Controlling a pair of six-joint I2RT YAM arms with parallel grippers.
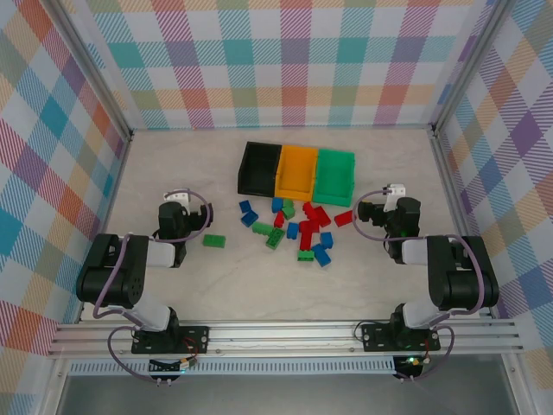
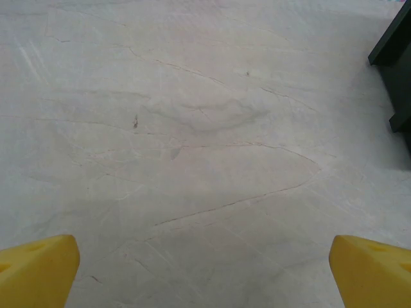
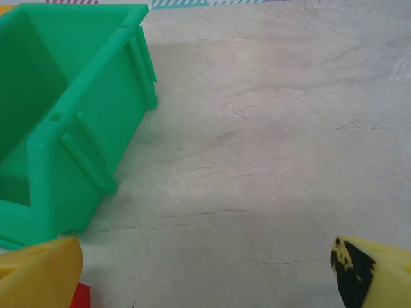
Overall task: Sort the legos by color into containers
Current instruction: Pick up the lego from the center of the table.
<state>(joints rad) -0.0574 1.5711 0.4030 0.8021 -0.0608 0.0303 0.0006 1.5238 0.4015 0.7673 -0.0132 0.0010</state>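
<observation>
- Between the fingertips of the right gripper [image 3: 205, 273] there is bare table [image 3: 276, 147]. Its jaws stand wide apart and hold nothing.
- Ahead of those jaws and off to their left stands the green bin [image 3: 70, 115]. The part of its inside that shows has no brick in it.
- A sliver of a red brick [image 3: 81, 297] peeks out right beside the left fingertip.
- The left gripper [image 2: 204, 266] is also spread wide over bare table, with nothing between its jaws. A corner of the black bin [image 2: 397, 70] sits ahead of them, far to their right.
- From above, the three containers stand in a touching row beyond both sets of jaws: the black one, the orange-yellow bin [image 1: 296, 170], then the green one.
- The legos [image 1: 298, 229] lie loose on the table between the two grippers, just short of the bins, with blue, red and green mixed together.
- One lone green brick [image 1: 213, 241] lies apart from the pile, close to the right of the left jaws.
- As a judgement, the sorting looks barely begun, if at all. The orange-yellow and green bins appear empty, and the black one is too dark inside to tell.
- That leaves the whole scatter to pick up, brick by brick, and drop in by colour.
</observation>
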